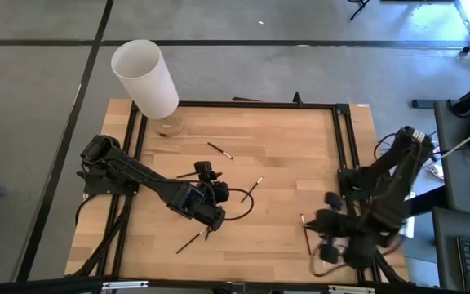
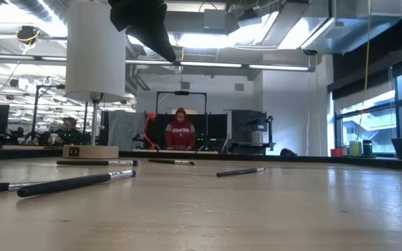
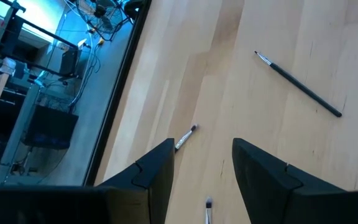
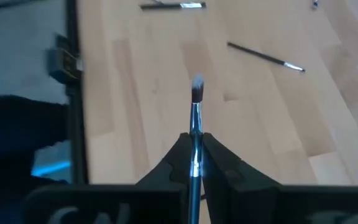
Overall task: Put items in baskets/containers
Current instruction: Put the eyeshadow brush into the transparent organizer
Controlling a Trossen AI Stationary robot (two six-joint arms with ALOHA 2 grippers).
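thin silver-ferruled brush (image 4: 196,124) between right hand (image 4: 194,163) fingers

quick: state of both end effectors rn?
Left end effector: open, holding nothing.
Right end effector: shut on a thin black-handled makeup brush with silvery ferrule.

Two dark robot arms work at one wooden table (image 1: 284,163). Five thin makeup brushes show in the high view: one near the lamp (image 1: 219,151), one mid-table (image 1: 252,189), two near the left arm's gripper (image 1: 192,239), and one by the right arm (image 1: 304,230). One white cylindrical lamp (image 1: 145,79) stands at the table's far edge.
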